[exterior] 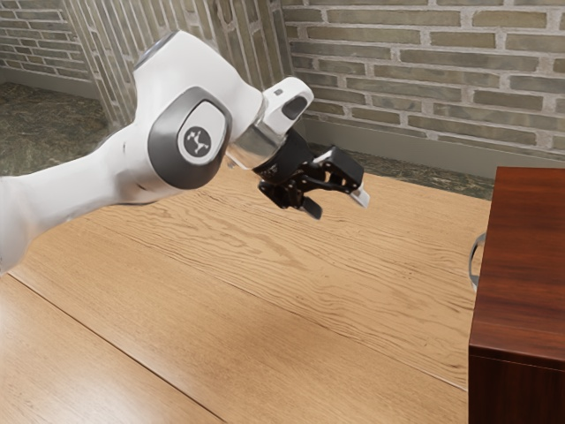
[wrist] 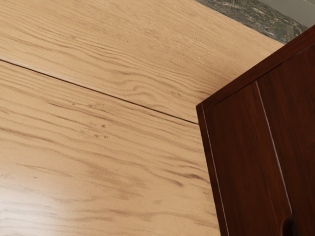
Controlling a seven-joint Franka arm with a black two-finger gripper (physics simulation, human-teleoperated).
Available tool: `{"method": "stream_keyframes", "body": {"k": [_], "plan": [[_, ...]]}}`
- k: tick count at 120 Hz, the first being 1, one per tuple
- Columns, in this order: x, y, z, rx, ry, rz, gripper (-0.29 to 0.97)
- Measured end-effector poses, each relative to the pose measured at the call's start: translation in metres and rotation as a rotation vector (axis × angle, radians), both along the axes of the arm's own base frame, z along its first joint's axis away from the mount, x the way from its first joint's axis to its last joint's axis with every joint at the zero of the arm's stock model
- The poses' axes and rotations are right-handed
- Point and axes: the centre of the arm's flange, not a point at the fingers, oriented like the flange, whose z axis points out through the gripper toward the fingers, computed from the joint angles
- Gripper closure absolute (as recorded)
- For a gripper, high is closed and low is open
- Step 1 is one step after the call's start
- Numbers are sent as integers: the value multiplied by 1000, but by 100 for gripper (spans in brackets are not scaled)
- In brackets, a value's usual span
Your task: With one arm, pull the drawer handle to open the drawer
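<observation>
Pincer (exterior: 334, 201) open, empty, above tabletop (exterior: 265, 291), well apart from drawer (exterior: 521, 256) at exterior view's right.
Handle (exterior: 477, 261) on drawer face toward arm.
Risks: misaligned approach, so fingers hit drawer front or miss thin handle; shallow grip, so slip on pull.
Handle side-on and partly hidden; drawer cut off by frame.
Wrist view: handle probably dark sliver (wrist: 289, 227), hard to read.

The exterior view faces across the table (exterior: 265, 300) toward a brick wall (exterior: 424, 62). The wrist view looks down closely, sharing table and cabinet (exterior: 521, 265).
</observation>
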Motion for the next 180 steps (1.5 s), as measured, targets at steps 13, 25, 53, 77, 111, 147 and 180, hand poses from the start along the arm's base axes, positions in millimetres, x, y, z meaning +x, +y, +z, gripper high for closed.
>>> {"method": "stream_keyframes", "body": {"k": [13, 25, 53, 77, 111, 147, 180], "plan": [[4, -4, -4, -45, 22, 7, 3], [14, 4, -12, -72, 46, 28, 3], [21, -14, -32, -107, 89, 18, 3], [12, -41, -33, -117, 101, -18, 3], [15, -49, -38, -119, 113, -28, 3], [38, -72, -41, -122, 102, -59, 3], [38, -88, -46, -127, 111, -83, 3]]}}
